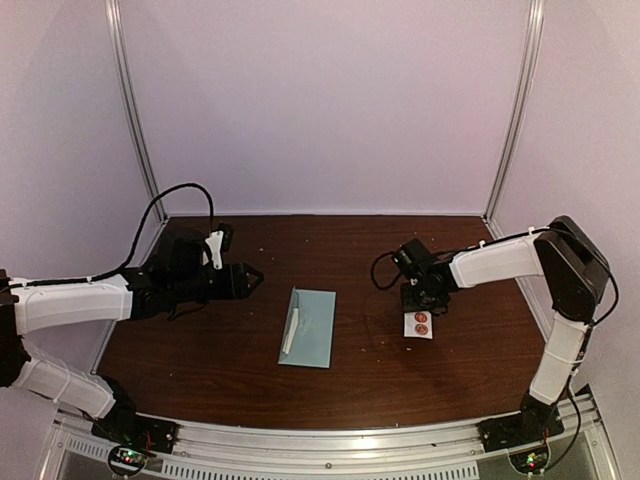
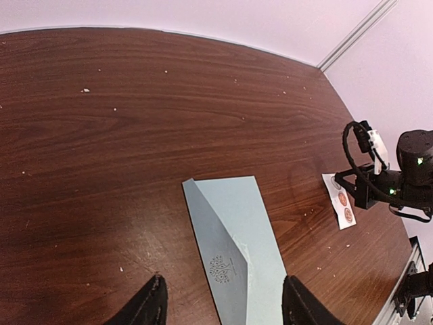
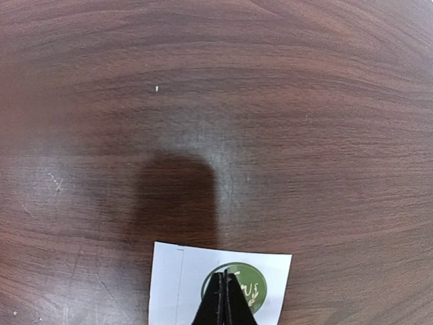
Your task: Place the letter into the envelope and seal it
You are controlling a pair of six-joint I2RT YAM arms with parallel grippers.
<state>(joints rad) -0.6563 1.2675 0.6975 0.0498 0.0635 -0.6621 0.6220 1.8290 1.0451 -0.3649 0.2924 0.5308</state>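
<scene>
The light blue envelope (image 1: pixel 312 330) lies flat mid-table, its pointed flap (image 1: pixel 290 322) folded over and slightly lifted along the left side. In the left wrist view the envelope (image 2: pixel 250 217) shows a tree emblem on the flap (image 2: pixel 220 267). The cream letter shows in no view. My left gripper (image 1: pixel 250 278) is open and empty, left of the envelope; its fingers (image 2: pixel 150 306) point toward the envelope from above the table. My right gripper (image 1: pixel 415 300) is shut, its tips (image 3: pixel 224 274) over a round green sticker (image 3: pixel 252 288) on the white sticker strip (image 3: pixel 169 284).
The sticker strip (image 1: pixel 417 324) lies right of the envelope with round stickers on it; it also shows in the left wrist view (image 2: pixel 340 200). White walls and metal posts (image 1: pixel 512 110) enclose the brown table (image 1: pixel 230 370). Small crumbs dot the wood.
</scene>
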